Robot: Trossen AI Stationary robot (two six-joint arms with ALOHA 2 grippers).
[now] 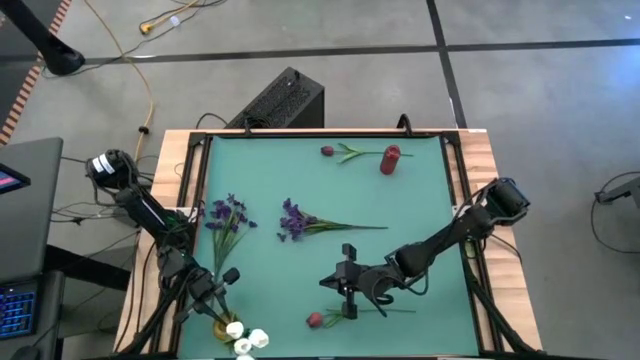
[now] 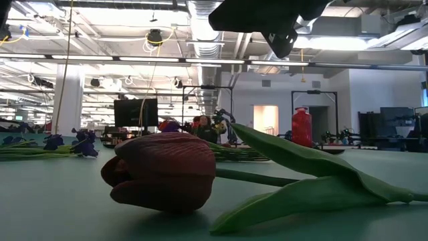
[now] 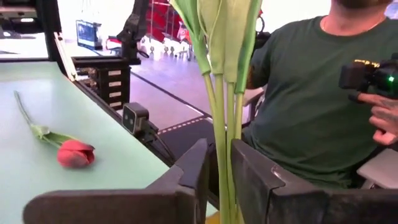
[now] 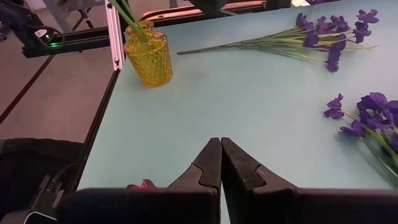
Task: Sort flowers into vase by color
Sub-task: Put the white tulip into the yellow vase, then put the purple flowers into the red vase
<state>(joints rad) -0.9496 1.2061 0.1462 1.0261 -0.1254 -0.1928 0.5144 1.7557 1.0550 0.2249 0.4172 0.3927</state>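
Observation:
Several white flowers (image 1: 247, 340) stand in a yellow glass vase (image 4: 149, 56) at the table's near left corner, and their green stems (image 3: 225, 124) rise between the fingers of my left gripper (image 3: 219, 155). The fingers are a little apart. My right gripper (image 4: 221, 163) hovers shut over the near middle of the table, just behind a dark red tulip (image 1: 315, 320) lying on its side. A second red tulip (image 1: 327, 151) lies at the far edge beside a red vase (image 1: 390, 158). Two purple sprigs (image 1: 228, 215) (image 1: 295, 220) lie flat mid-table. My left gripper comes level at the white flowers' stems (image 3: 227, 180) just above the vase, its fingers across them. The stems stand upright in the vase. A thin dark gap shows beside one finger (image 3: 198, 165); whether the other finger touches the stems I cannot tell.
A person in a green shirt (image 3: 311, 112) sits just beyond the table's near left corner, holding a dark device. A black box (image 1: 285, 100) stands on the floor behind the table. Bare green tabletop (image 1: 420, 220) lies between the sprigs and the right edge.

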